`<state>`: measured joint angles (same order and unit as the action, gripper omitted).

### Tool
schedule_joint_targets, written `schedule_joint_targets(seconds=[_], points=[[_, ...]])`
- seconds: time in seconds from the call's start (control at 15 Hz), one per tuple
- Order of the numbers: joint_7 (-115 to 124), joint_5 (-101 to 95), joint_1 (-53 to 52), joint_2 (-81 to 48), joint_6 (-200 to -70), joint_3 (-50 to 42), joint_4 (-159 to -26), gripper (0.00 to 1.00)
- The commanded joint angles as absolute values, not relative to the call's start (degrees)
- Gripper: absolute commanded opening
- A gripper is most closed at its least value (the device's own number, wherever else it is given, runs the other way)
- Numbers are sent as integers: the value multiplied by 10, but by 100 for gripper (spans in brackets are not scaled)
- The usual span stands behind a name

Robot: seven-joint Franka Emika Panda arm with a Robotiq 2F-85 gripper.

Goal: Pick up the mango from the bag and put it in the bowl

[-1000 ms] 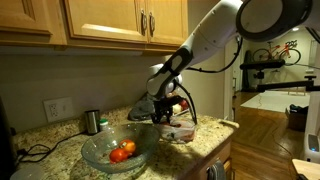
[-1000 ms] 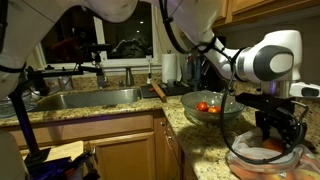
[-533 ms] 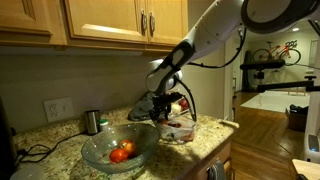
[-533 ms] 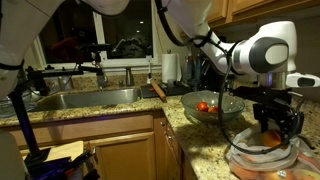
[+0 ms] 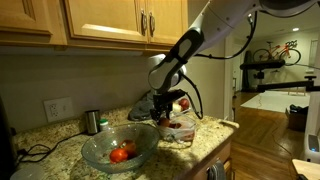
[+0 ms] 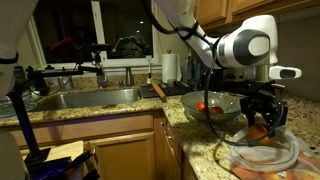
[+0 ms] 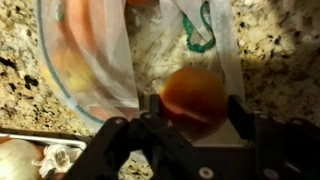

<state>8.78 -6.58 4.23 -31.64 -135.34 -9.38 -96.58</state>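
Note:
My gripper (image 7: 196, 110) is shut on the mango (image 7: 194, 95), an orange-red round fruit held between the two black fingers. It hangs just above the clear plastic bag (image 7: 95, 60), which lies on the granite counter with more fruit showing through. In both exterior views the gripper (image 5: 168, 106) (image 6: 262, 118) is raised a little over the bag (image 5: 180, 128) (image 6: 265, 152). The glass bowl (image 5: 118, 148) (image 6: 213, 106) stands beside it and holds red fruit.
A small steel cup (image 5: 92, 121) stands by the wall behind the bowl. A sink (image 6: 85, 98) lies further along the counter. The counter edge (image 5: 215, 140) is close to the bag. Wooden cabinets (image 5: 120, 20) hang overhead.
The gripper has risen out of the bag with the mango in it. The arm has lifted upward in both exterior views.

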Motion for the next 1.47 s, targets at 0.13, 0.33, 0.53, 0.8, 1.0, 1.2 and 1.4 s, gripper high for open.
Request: schedule_joint_targets(seconds=[0.13, 0.33, 0.53, 0.8, 1.0, 1.2, 1.4], points=[[80, -96, 31, -230, -1390, -95, -1064, 44], [60, -83, 35, -212, -1406, -82, -1079, 44], [37, -70, 38, -197, -1422, -66, -1089, 44], [7, -51, 38, -188, -1438, -44, -1087, 44], [-10, -37, 38, -184, -1446, -30, -1084, 44], [-25, -26, 38, -182, -1447, -22, -1081, 44], [-53, -3, 43, -190, -1436, -8, -1068, 44]])
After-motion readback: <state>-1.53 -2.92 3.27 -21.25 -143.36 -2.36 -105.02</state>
